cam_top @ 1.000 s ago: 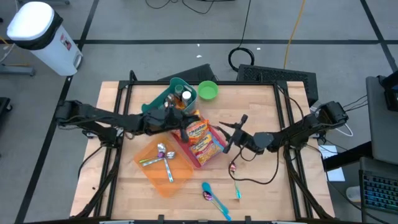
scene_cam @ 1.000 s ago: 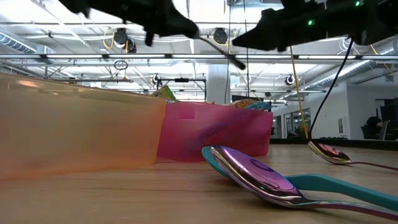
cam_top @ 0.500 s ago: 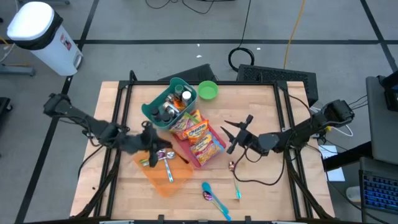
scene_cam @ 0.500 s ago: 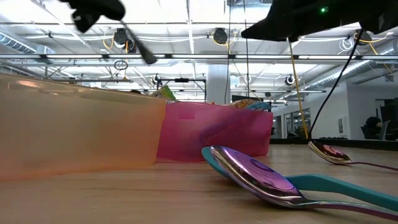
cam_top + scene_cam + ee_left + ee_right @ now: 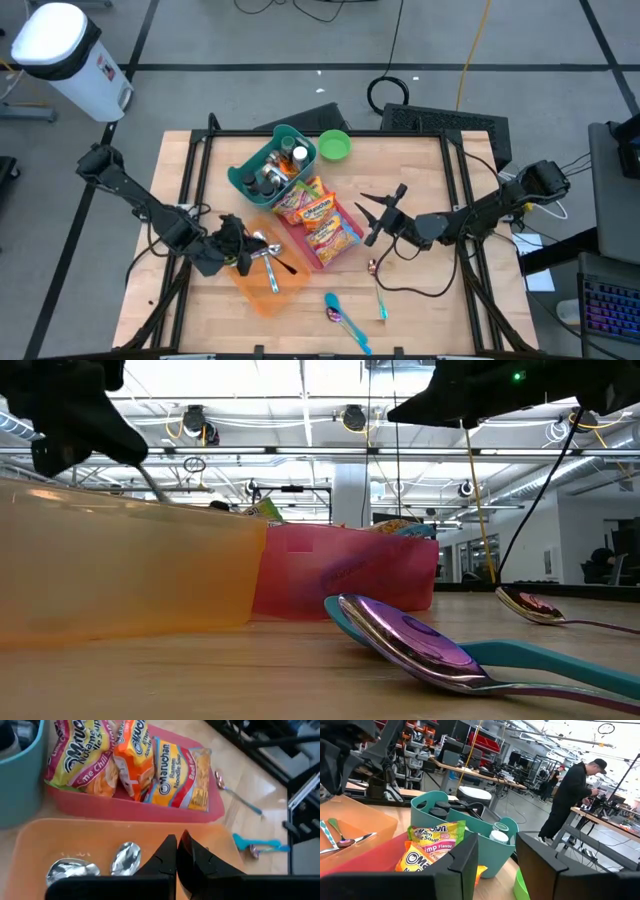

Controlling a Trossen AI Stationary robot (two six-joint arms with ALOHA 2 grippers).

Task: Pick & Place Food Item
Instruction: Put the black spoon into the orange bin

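Note:
Several ramen packets (image 5: 318, 220) lie in a pink tray (image 5: 345, 250) at the table's middle; they also show in the left wrist view (image 5: 135, 765). My left gripper (image 5: 258, 244) is shut on a dark spoon over the orange tray (image 5: 255, 290), its fingertips (image 5: 177, 851) above the spoons (image 5: 125, 857) that lie in it. The fingertips are well clear of the tray floor. My right gripper (image 5: 375, 215) is open and empty, just right of the pink tray and above the table; its fingers (image 5: 465, 865) point toward the packets (image 5: 432, 842).
A teal basket (image 5: 272, 165) with bottles stands behind the pink tray, a green bowl (image 5: 334, 146) to its right. Two spoons (image 5: 345, 318) (image 5: 378, 280) lie on the wood near the front. A person (image 5: 572, 800) stands far off in the room.
My left gripper has swung from over the pink tray and teal basket toward the table's near left, and has come down over the orange tray. My right gripper has drawn back a little toward the table's right edge. The packets have stayed in the pink tray.

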